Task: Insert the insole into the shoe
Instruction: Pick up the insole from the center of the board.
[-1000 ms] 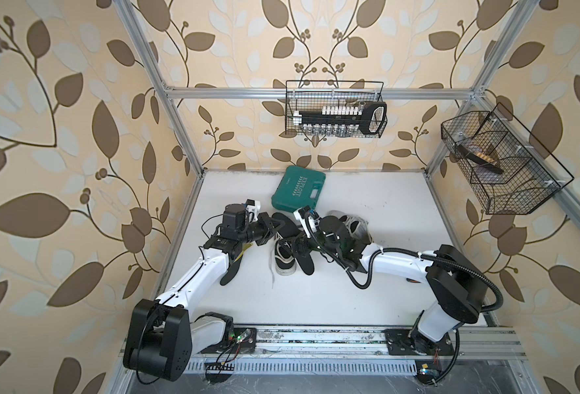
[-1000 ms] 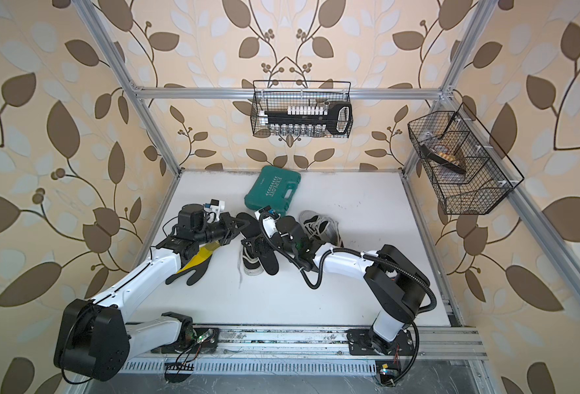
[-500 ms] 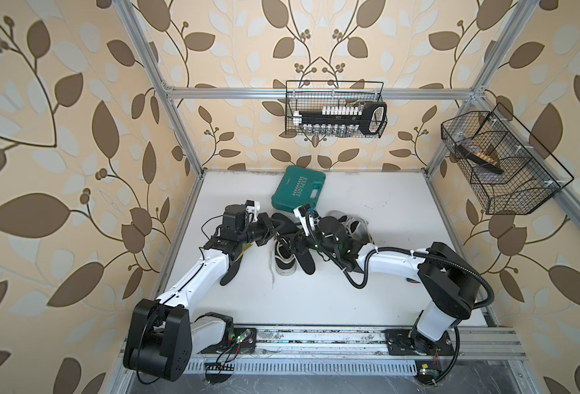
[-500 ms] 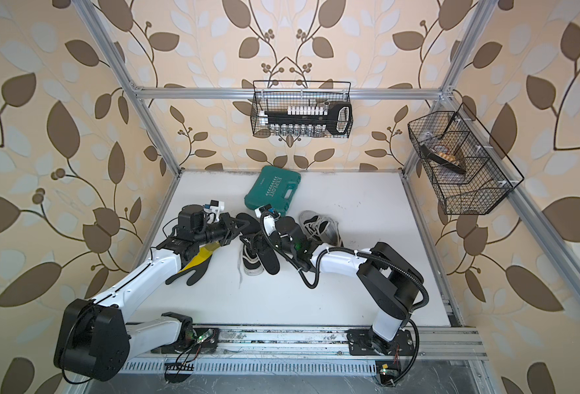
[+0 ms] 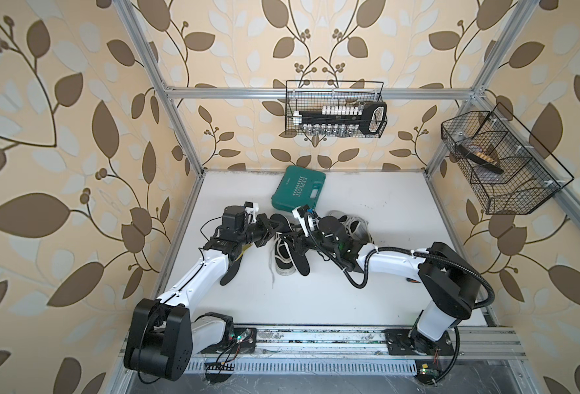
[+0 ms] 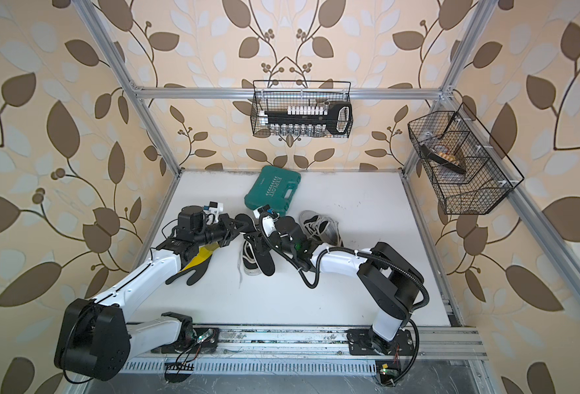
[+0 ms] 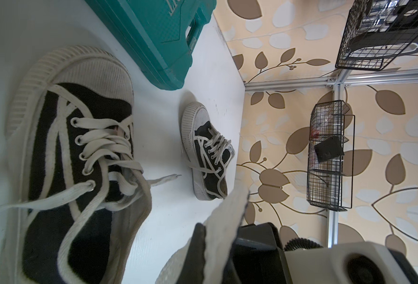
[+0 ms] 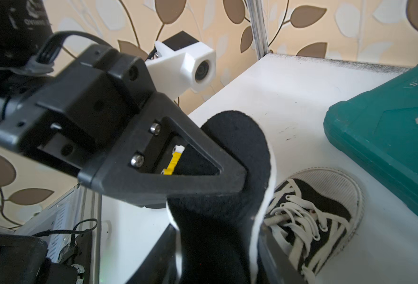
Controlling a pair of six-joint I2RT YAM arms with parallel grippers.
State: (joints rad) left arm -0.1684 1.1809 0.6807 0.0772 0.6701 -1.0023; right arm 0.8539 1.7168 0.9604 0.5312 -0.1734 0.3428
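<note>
Leaf-pattern wallpaper (image 5: pixel 77 136) on three sides, aluminium frame (image 5: pixel 247 91), white worktop (image 5: pixel 316 307). We see a green tool case (image 5: pixel 299 187) at the back of the worktop. A wire basket (image 5: pixel 334 85) holding a socket rail (image 5: pixel 339 114) hangs on the back wall. A second wire basket (image 5: pixel 500 163) hangs on the right-hand wall.

Both arms meet mid-worktop, just in front of the case.

Left pincer (image 8: pixel 243 178): jaws fully closed on the insole (image 8: pixel 237 135), clamping its edge. The insole has a black fabric top and a white underside. It is off the worktop, running from the left pincer to the right pincer (image 8: pixel 217 246). It hangs beside and above the shoe (image 5: pixel 283 256), not inside it.

Right pincer: jaws part open, one finger along each long edge of the insole. We cannot tell whether they actually grip it or just flank it.

The shoe is a black canvas sneaker with white laces and a white rubber toe cap. It stands upright on the worktop below the two pincers, with one lace trailing toward the front edge. The black piece just beside it on its right is the other end of the held insole, sticking out past the right pincer. The twin sneaker (image 5: pixel 350 225) sits further right, near the right wrist. A dark insole with a yellow patch (image 6: pixel 193 269) lies partly under the left forearm.
</note>
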